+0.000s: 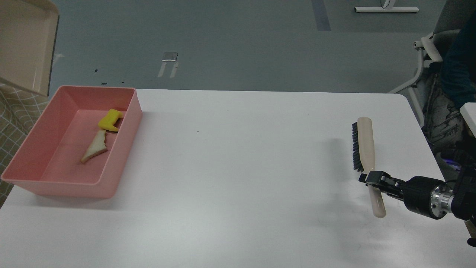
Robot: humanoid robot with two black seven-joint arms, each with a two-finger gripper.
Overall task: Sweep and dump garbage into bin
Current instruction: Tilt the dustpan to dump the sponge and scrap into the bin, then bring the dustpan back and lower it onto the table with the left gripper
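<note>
since both scraps of the garbage already lie inside the bin (122, 156), the sweep and the dump look done — what's left, by my read, is putting the tools down.

head view, the only one: the bin sits at the table's (241, 167) left edge, pink, shallow, sloped walls. the yellow chunk (109, 120) is near its far right inner wall, and the bread wedge (95, 147) is just beside it, a bit nearer to me, apparently touching or almost touching at the tip; can't tell which. both rest on the bin floor, none on the table.

right gripper (373, 181) comes in from the lower right w/ its fingers around the brush (366, 156), at the handle just below the bristle block. fingers look closed in on the handle, only as far apart as the handle is thick. brush lies about flat, bristles facing left, handle end pointing toward me; whether it rests on the table or hangs just over it i can't tell, though its shadow sits off to the left.

left gripper isn't visible. the beige dustpan (26, 41) is up at the top left corner, raised over the bin's far-left side — what holds it is out of frame.

next move prob calls for lowering the brush flat, spreading the fingers and backing off w/o dragging it.
</note>
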